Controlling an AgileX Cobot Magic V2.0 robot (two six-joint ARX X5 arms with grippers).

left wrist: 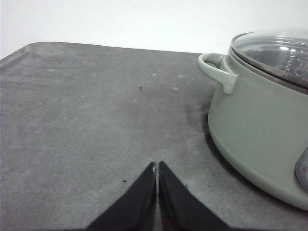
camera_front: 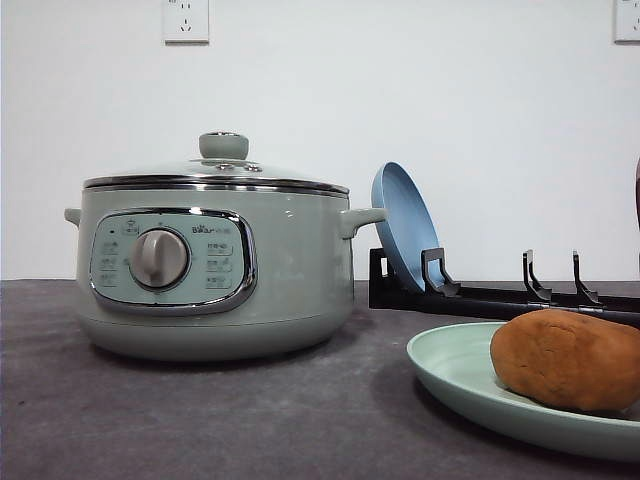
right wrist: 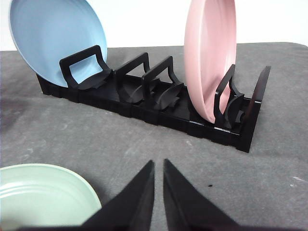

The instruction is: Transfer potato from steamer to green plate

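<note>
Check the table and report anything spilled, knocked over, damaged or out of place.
Nothing stands out. The potato rests on the green plate, the steamer sits upright with its lid on, and the blue plate and pink plate stand in the black rack. Both the left gripper and right gripper are shut and hold nothing.

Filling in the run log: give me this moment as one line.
potato on green plate | steamer lid on | left gripper shut, empty | right gripper shut, empty | transfer looks done
</note>
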